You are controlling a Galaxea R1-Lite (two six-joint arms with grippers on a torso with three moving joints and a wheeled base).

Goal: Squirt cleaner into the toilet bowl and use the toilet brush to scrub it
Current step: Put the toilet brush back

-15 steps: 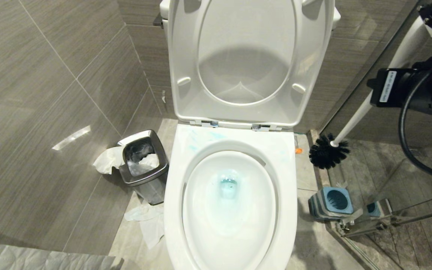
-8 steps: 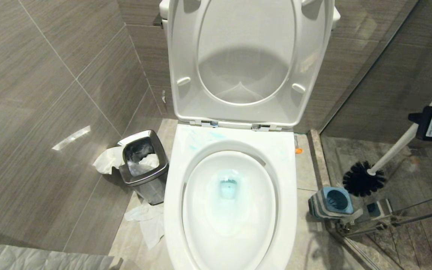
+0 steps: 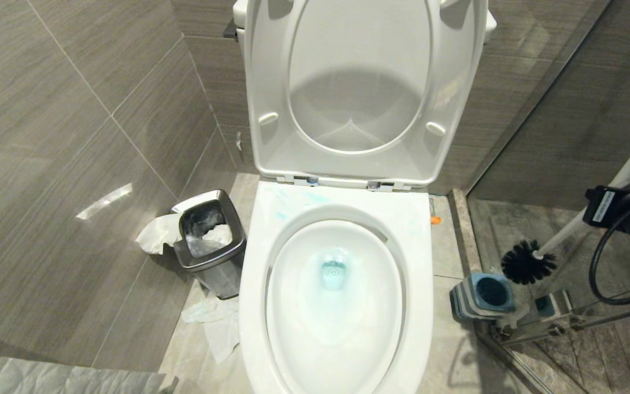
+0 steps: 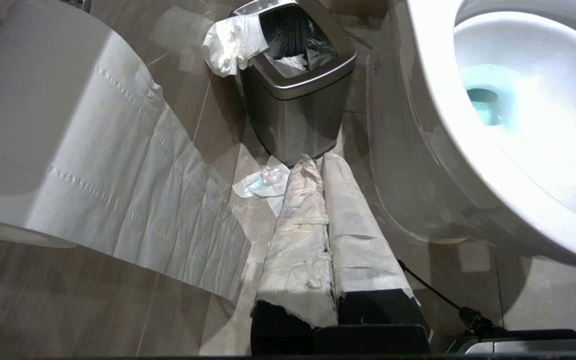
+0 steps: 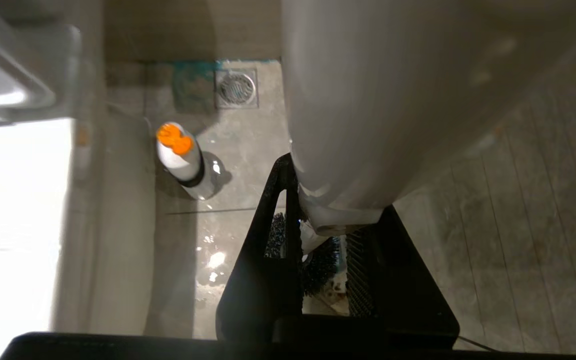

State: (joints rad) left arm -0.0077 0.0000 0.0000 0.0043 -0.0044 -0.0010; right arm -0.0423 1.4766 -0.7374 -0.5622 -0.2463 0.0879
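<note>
Clearly the long slim white plastic toilet brush with its dark bristle head (image 3: 528, 262) is a light, stiff tool, so its handling is mostly a matter of leverage: held high on the shaft, the head will swing readily, and the smooth, possibly wet plastic could twist in the grip. The right gripper (image 5: 318, 235) pinches the white handle between its black jaws, well up from the bristles, a sound place for reach though a lower hold would likely steady the head. The brush hangs tilted in the air at the robot's right, its round spiky head just above and beside the blue square striped holder (image 3: 482, 295) on the floor, apart from it. The large white glossy ceramic toilet bowl (image 3: 255, 306) stands in the middle with seat and lid raised; teal-blue cleaner (image 3: 334, 271) tints the water and faintly smears the rim. The left gripper (image 4: 318, 165), wrapped in white tissue, hangs low beside the bowl, jaws pressed together, near a small steel waste bin (image 4: 293, 100).
</note>
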